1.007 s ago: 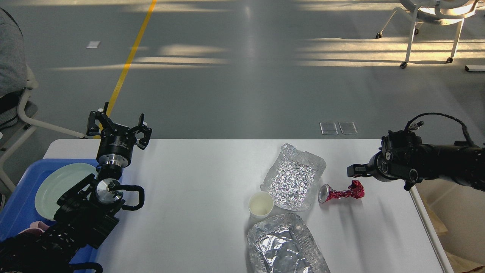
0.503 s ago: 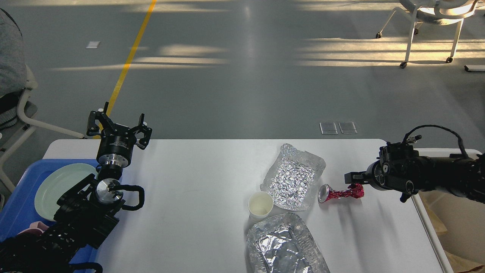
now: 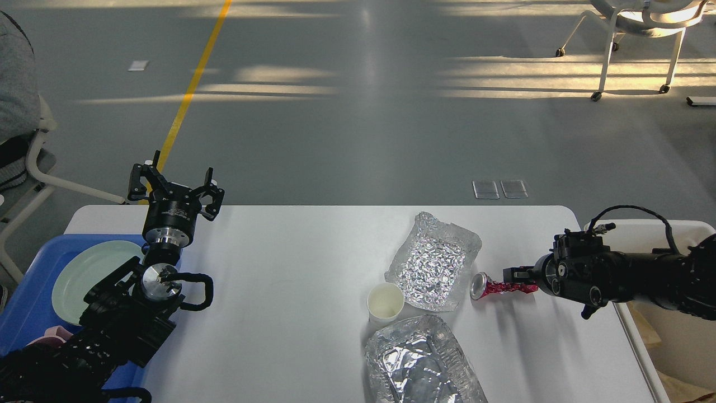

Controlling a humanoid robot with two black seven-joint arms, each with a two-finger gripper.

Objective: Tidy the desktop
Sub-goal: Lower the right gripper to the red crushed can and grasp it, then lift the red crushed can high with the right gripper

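The white desktop [image 3: 291, 263] fills the lower part of the head view. A crushed red can [image 3: 492, 287] lies on its side at the right. My right gripper [image 3: 513, 275] comes in from the right and sits low at the can's crumpled end, touching or nearly touching it; its dark fingers cannot be told apart. My left gripper [image 3: 174, 187] stands upright and open above the desktop's far left edge, holding nothing. A white paper cup [image 3: 385, 302] stands between two crumpled foil trays [image 3: 433, 260] [image 3: 419, 364].
A blue tray [image 3: 25, 305] with a pale green plate [image 3: 89, 271] sits at the left edge, partly under my left arm. An off-white bin [image 3: 679, 229] stands just past the right edge. Chairs stand on the floor far left and far right.
My right arm has dropped and moved left, from above and right of the can down to its crumpled end. The left arm and the other things have not moved.
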